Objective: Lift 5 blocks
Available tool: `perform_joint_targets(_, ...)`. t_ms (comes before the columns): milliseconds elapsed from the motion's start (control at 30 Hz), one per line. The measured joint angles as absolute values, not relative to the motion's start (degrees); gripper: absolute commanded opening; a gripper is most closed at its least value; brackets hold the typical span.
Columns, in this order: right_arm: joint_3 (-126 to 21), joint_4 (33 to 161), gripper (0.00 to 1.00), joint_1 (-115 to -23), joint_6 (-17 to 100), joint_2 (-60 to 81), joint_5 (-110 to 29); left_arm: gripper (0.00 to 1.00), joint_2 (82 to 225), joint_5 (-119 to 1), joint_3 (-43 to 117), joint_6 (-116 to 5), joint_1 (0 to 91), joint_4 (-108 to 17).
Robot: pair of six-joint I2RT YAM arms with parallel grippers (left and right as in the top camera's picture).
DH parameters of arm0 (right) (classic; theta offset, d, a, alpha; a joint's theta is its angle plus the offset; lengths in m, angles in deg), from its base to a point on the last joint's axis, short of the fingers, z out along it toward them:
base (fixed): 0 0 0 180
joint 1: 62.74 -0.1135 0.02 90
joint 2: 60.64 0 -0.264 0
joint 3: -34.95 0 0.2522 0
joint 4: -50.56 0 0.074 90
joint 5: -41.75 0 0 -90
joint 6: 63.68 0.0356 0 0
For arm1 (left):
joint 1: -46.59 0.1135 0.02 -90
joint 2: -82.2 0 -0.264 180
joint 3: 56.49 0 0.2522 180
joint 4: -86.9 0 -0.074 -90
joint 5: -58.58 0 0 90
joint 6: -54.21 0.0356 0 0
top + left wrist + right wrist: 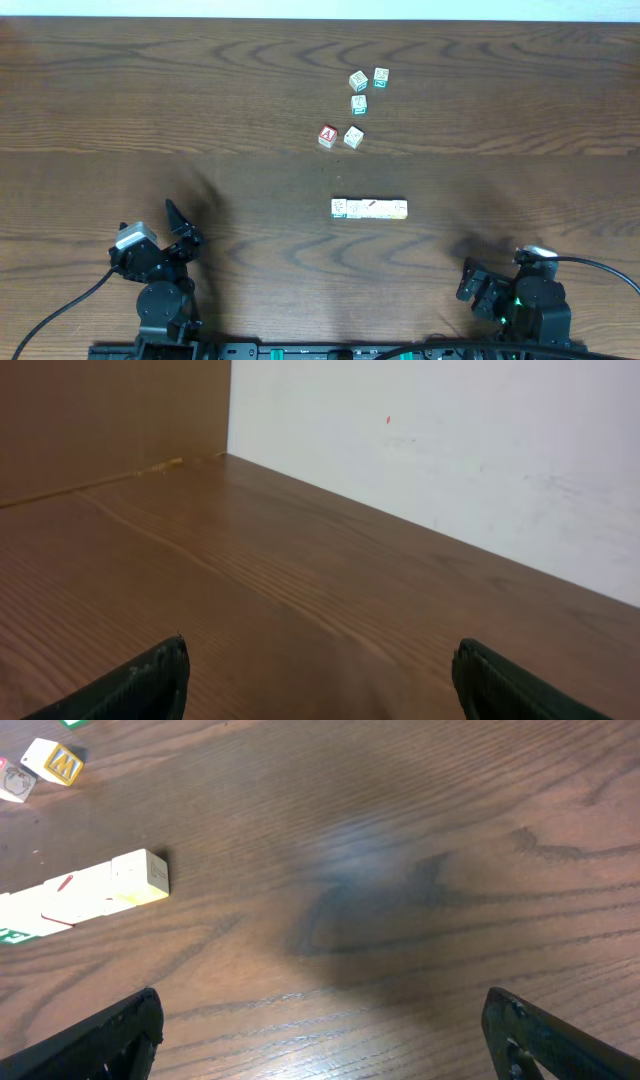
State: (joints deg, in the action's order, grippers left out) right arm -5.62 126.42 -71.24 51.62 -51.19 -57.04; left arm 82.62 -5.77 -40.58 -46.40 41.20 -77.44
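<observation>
A row of several pale blocks (369,208) lies end to end in the middle of the table, one face marked with a reddish stroke. The right wrist view catches the row's end (95,888) at its left edge. My left gripper (183,228) rests near the front left, far from the row. It is open (320,682) over bare wood. My right gripper (474,284) sits near the front right, open (320,1032), with nothing between its fingers and the row ahead to its left.
Several loose cubes lie behind the row: one with a red "A" (328,135), a cream one (353,137) beside it, and three farther back (359,103). A cube with a yellow face (55,762) shows in the right wrist view. A white wall (450,450) runs along the table's far edge.
</observation>
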Motion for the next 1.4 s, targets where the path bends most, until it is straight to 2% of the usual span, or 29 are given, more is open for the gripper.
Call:
perform_joint_targets(800,-5.59,125.75,0.99,-71.24,51.62,-51.19,-57.52,0.85,82.62,-5.77,-40.58,-45.81,41.20,-77.44)
perform_joint_targets(967,-5.20,109.11,0.99,-71.21,50.92,-51.19,-58.16,0.85,82.62,-5.77,-40.58,-45.81,41.20,-77.47)
perform_joint_targets(1100,-2.14,86.78,0.99,-71.13,46.31,-52.10,-56.72,0.85,82.62,-5.79,-40.60,-45.81,41.20,-77.47)
perform_joint_targets(1167,1.27,79.52,0.99,-70.93,44.01,-55.12,-55.62,0.85,82.62,-5.82,-40.60,-45.81,41.20,-77.44)
perform_joint_targets(1400,9.99,77.14,0.99,-68.55,39.22,-59.64,-52.34,0.85,82.62,-5.79,-40.60,-45.81,41.20,-77.47)
